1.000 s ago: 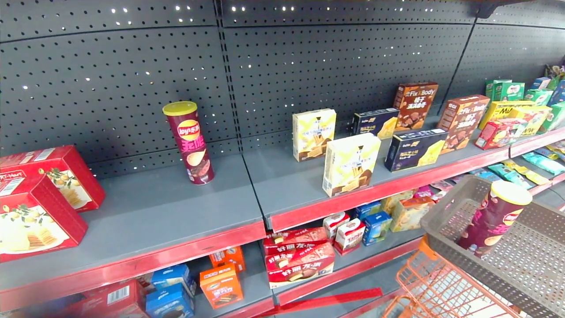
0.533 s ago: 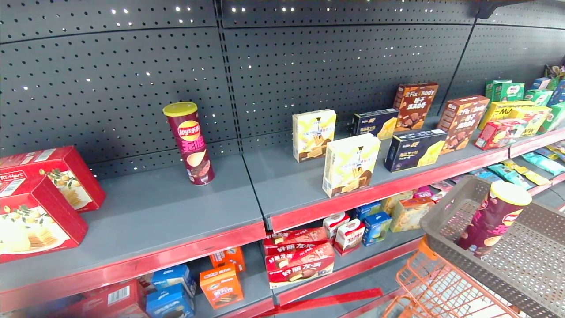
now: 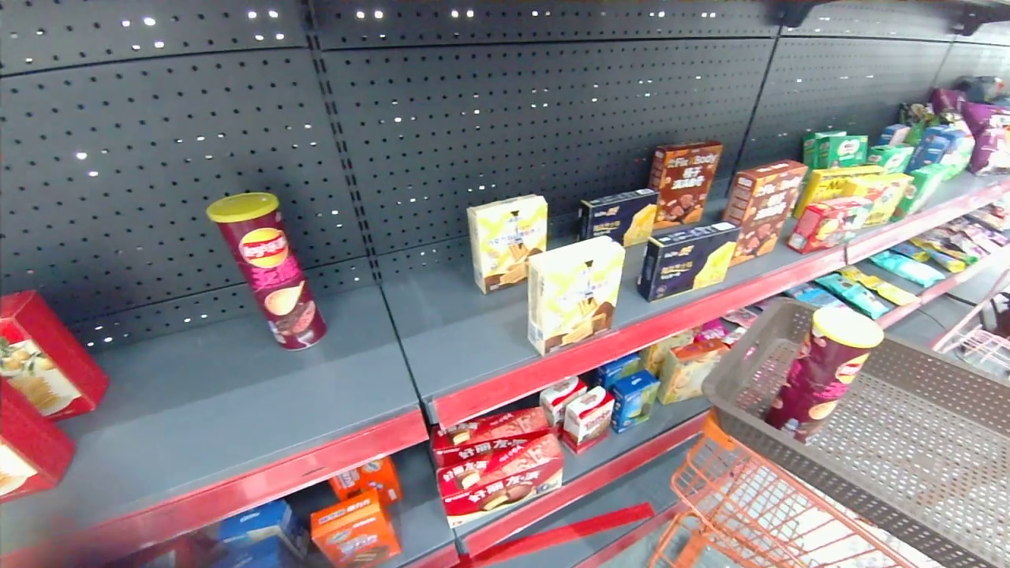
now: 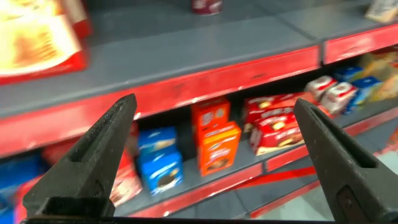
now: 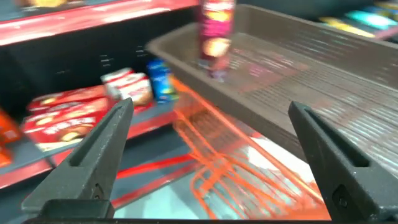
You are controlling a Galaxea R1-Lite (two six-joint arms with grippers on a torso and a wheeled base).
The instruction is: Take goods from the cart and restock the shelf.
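The shelf [image 3: 237, 394] lies bare in front of the upright can [image 3: 266, 272] and on both sides of it, bounded by red boxes [image 3: 39, 355] at the left and yellow boxes [image 3: 574, 293] at the right. In the basket [image 3: 742, 371] a second can [image 3: 824, 371] stands in the shelf-side corner, open from above, with bare floor beside it.

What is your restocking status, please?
Left pincer open, right pincer open. Maroon yellow-lidded chip tube stands in grey cart basket; matching tube on grey shelf. No obstruction seen.
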